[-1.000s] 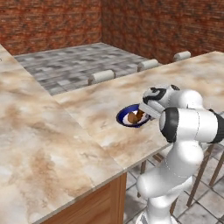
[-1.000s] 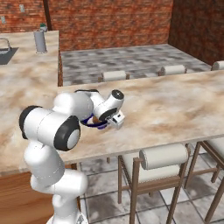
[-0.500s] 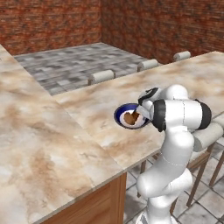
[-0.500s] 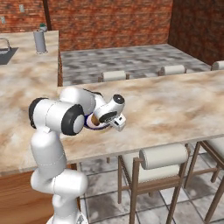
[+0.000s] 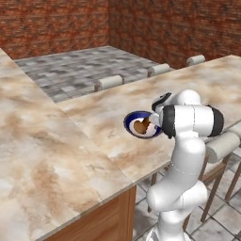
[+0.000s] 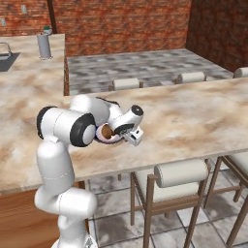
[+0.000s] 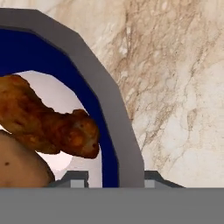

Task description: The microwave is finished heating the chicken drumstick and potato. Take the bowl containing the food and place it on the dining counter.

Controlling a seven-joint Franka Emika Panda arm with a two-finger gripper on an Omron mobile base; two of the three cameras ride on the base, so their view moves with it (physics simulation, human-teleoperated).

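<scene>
At the near rim of the bowl (image 7: 111,127), the claw (image 7: 113,178) has its two tips open on either side of the blue wall, one inside and one outside, as the hand view shows. Inside the bowl the chicken drumstick (image 7: 48,120) lies across the white bottom, and the potato (image 7: 19,164) sits just beside it, touching it from below in that view. From the left base view the bowl (image 5: 141,124) is at the surface of the table (image 5: 70,141), about midway between its front and back edges and just left of the white arm's wrist; whether it rests on the stone or hangs a little above it I cannot tell. From the right base view the claw (image 6: 130,135) reaches out from the arm's elbow to the bowl (image 6: 107,138), which is mostly hidden behind the arm. Under the table's near edge stand bar stools (image 6: 177,174) with padded backs on the tiled floor. More stools (image 5: 109,83) line the far side of the table, and beyond them runs a brick wall (image 5: 164,23).
</scene>
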